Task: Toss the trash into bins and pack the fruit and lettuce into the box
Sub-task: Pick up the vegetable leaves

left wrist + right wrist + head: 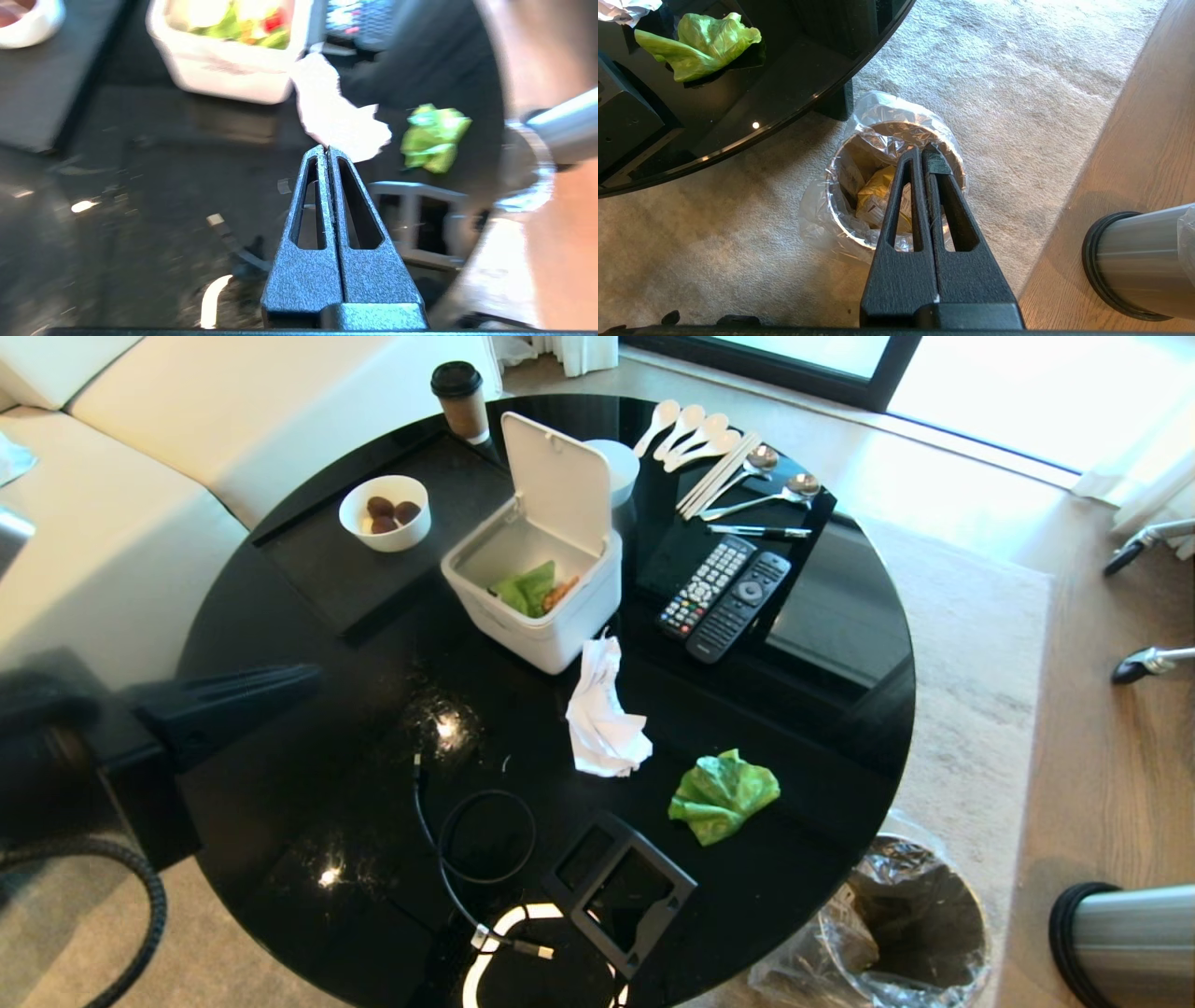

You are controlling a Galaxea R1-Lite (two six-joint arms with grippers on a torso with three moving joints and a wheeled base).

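Left gripper (313,677) at frame left – fingers together, empty, bare desk (308,821) before tissue (605,714). Right gripper (927,151) – fingers together, above bin (859,233) off desk edge.

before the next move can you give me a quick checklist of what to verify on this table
1. Left hand empty and shut: ok, nothing between its fingers.
2. Tissue free to pick: ok, it lies alone on the table just in front of the box.
3. Box lid open: ok, the lid stands up and one lettuce leaf already lies inside.
4. Second lettuce leaf packed: not ok, it lies on the table near the edge.
5. Bin ready: ok, liner open, gold wrapper inside.
6. Both apples packed: cannot tell; only a bit of red shows inside the box.
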